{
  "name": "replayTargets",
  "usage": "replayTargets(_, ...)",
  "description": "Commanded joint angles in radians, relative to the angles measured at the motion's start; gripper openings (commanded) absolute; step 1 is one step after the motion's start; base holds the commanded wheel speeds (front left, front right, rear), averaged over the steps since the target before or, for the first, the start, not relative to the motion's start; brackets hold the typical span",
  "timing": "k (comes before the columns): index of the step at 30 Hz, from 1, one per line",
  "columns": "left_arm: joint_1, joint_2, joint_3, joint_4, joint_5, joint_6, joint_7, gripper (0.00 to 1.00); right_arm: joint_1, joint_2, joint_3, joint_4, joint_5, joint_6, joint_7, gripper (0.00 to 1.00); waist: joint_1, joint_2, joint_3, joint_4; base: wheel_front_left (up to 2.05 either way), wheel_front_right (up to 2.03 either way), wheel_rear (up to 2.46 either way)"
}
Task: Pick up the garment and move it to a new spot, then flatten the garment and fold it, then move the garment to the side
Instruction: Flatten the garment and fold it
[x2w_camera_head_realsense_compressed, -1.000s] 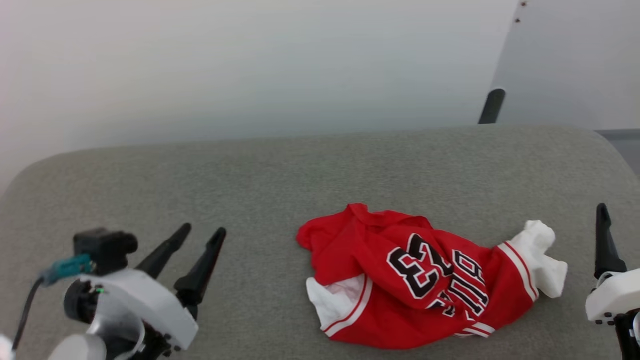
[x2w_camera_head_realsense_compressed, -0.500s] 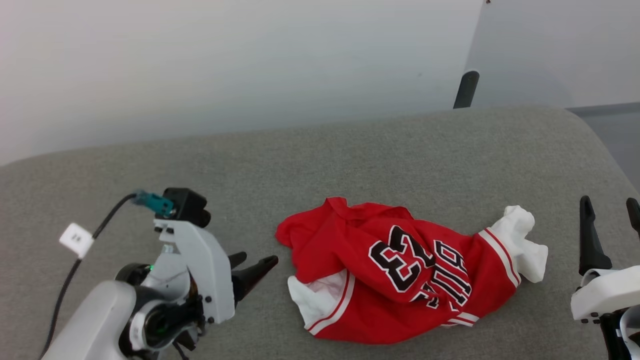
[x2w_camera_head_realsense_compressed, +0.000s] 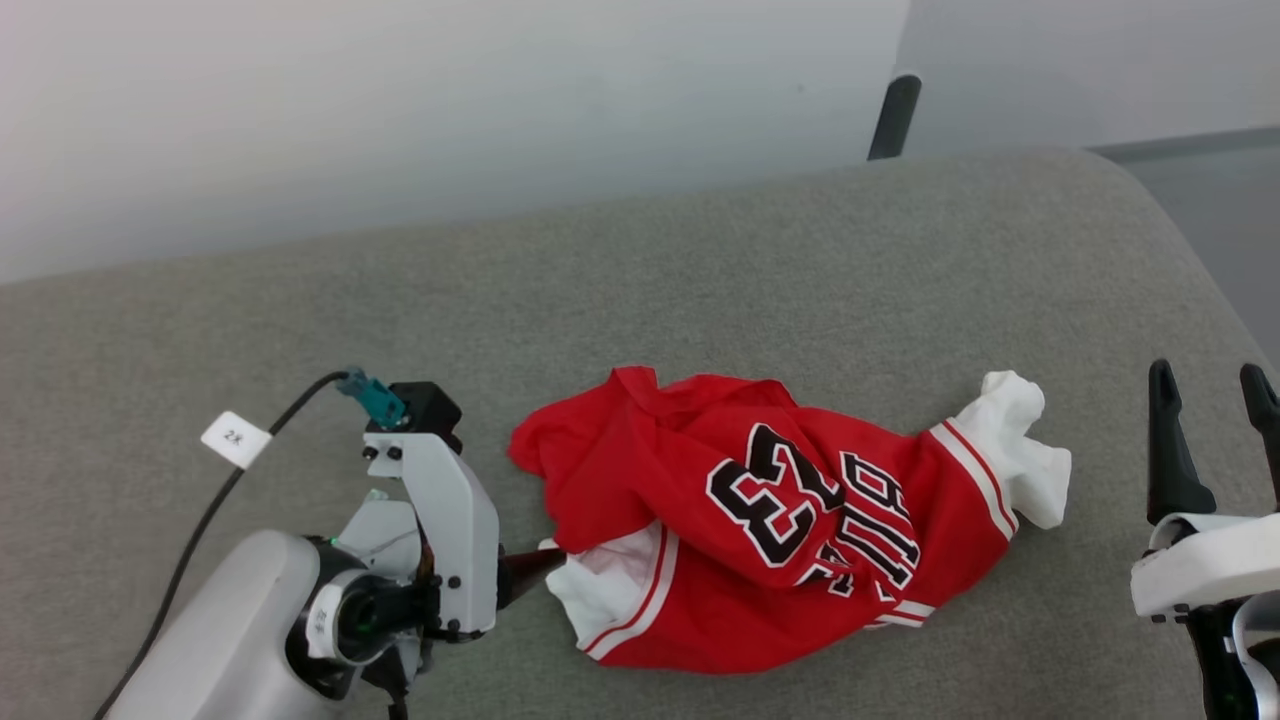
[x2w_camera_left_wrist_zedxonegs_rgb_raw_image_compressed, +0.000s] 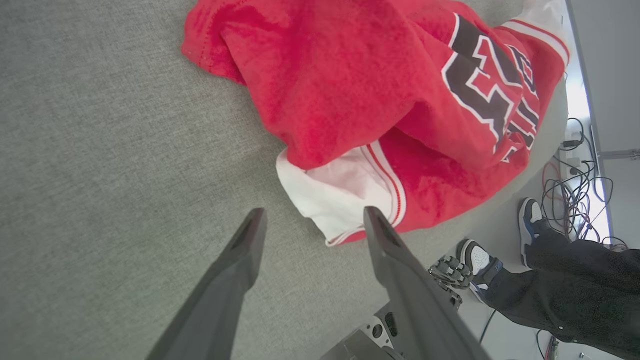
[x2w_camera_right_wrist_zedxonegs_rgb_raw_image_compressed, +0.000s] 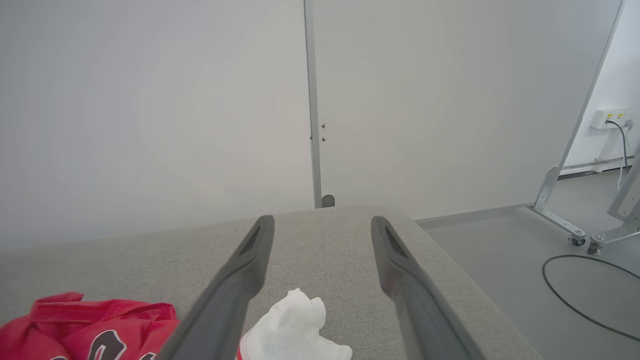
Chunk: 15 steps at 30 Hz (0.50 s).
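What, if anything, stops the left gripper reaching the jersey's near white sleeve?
Likely nothing: the left gripper is open and poised at the edge of the white sleeve, on the grey cushion, with nothing between them.

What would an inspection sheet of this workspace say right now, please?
Surface: grey fabric-covered table, rounded corners.
Job's things: garment, a red jersey T-shirt, crumpled, "23" print showing, a white sleeve at each end.
Clutter: nothing seen.
Grippers: left gripper open, fingertips at the near white sleeve, contact unclear; right gripper open, apart from the garment, on its right.
Cables: black cable with a white tag on the left arm; loose floor cables.
Surroundings: white partition panels; a person's shoes beside the table.
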Motion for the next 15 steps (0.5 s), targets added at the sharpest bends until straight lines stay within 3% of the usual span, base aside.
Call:
replayTargets(1,-0.015,-0.004,-0.007,0.020,0.012,-0.006,-0.004,1.00,-0.014,0.003,0.006,0.005,0.008,-0.001,-0.010,1.00,0.0000,0.0000,0.027,-0.023,0.00,0.00,0.00)
replayTargets(15,-0.055,-0.033,-0.029,0.211,0.037,-0.020,-0.037,1.00,-0.063,0.003,0.020,0.049,0.039,-0.001,-0.053,1.00,0.0000,0.0000,0.109,-0.067,0.00,0.00,0.00)
